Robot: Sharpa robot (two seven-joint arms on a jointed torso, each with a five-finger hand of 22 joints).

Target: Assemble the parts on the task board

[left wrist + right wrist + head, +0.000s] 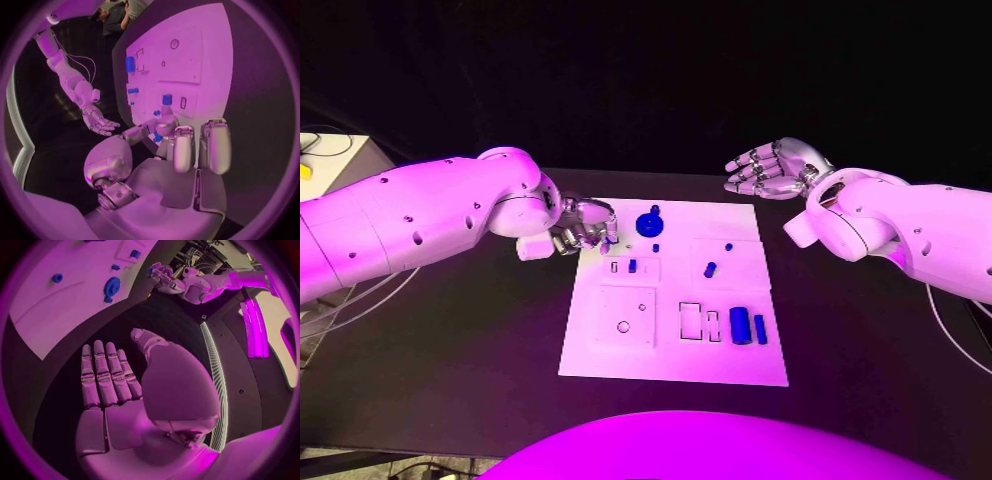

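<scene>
The white task board (610, 355) lies in the middle of the black table. On it stand a round blue knob (651, 222), short blue pegs (711, 268) and two blue blocks (738, 325) near outlined slots. My left hand (584, 225) hovers at the board's far left corner, its thumb and a finger pinching a small blue part (156, 137) well above the board (206, 75). My right hand (769, 165) is raised beyond the far right corner with its palm up, fingers (103, 375) straight and apart, holding nothing. The knob (112, 287) also shows in the right wrist view.
A pale box (336, 160) with a yellow item stands at the table's far left, and cables (358, 300) hang beside my left arm. Bare black table surrounds the board on all sides.
</scene>
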